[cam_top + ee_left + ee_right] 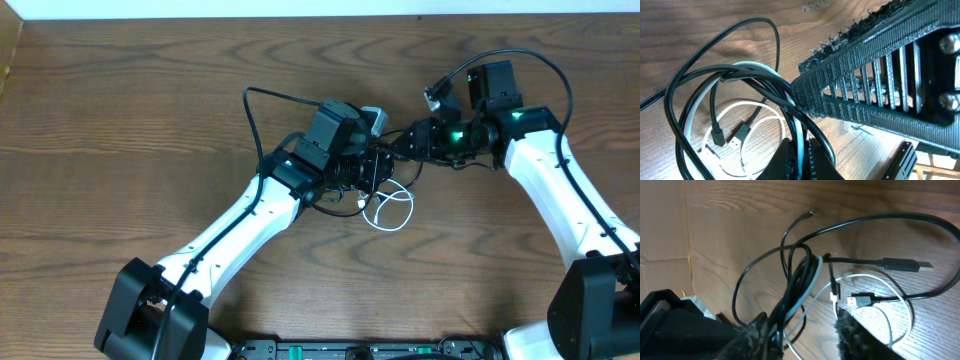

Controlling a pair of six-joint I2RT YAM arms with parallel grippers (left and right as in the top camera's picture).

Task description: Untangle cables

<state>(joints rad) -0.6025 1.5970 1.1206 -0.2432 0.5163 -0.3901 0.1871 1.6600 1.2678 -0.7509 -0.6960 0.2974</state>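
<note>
The left claw [799, 157] is clamped on the cables [755, 70], black and white together, near the middle of the desk [100, 100], slightly toward its far edge. The right claw [802, 337] stands apart around the same bundle. If it closes on both strands and pulls, the knot could tighten, or a plug [900, 265] could catch in a loop.

No text, label, brand or number can be read anywhere.

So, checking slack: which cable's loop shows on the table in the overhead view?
The white cable: its pale loop lies beside the left gripper; the black cable shows only in part there.
</note>
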